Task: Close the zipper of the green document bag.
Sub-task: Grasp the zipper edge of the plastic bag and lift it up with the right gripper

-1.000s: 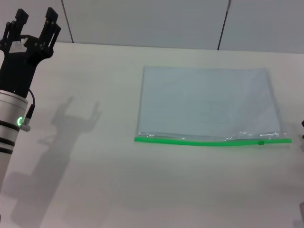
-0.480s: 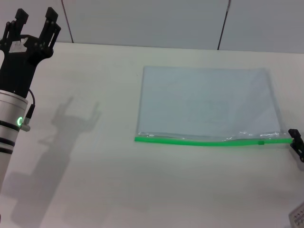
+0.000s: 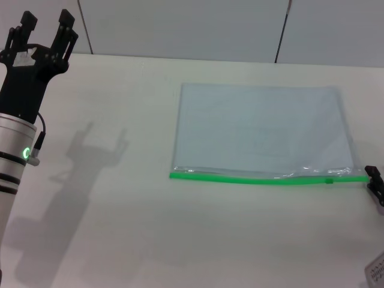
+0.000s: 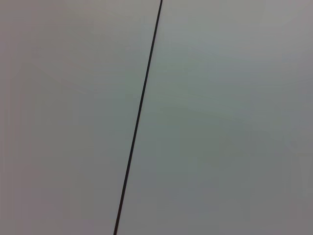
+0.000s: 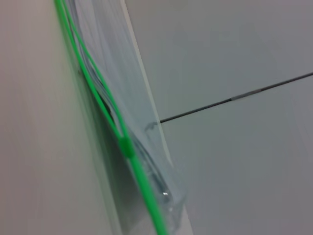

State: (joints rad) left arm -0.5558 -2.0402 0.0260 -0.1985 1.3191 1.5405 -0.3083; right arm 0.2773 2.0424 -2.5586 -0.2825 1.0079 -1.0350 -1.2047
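Observation:
The green document bag [image 3: 261, 129] lies flat on the white table, right of centre, a translucent pale blue-grey pouch. Its zipper [image 3: 264, 177] is the bright green strip along the near long edge, with the small slider tab [image 3: 329, 180] close to the right end. The right wrist view shows the zipper [image 5: 98, 105] and slider [image 5: 126, 145] from close up, with the bag's [image 5: 110, 63] mouth gaping slightly beside them. My right gripper [image 3: 376, 183] just shows at the right edge, beside the zipper's right end. My left gripper [image 3: 45, 27] is raised at the far left, open and holding nothing.
The white table [image 3: 120, 228] reaches back to its far edge [image 3: 132, 57], below a grey panelled wall [image 3: 180, 24]. The left wrist view shows only that wall and a dark seam [image 4: 139, 117]. A piece of the right arm [image 3: 375, 273] shows at the bottom right corner.
The right gripper is still in view at the right edge, near the zipper's right end. The bulge in the zipper strip has flattened slightly. The left arm has not moved.

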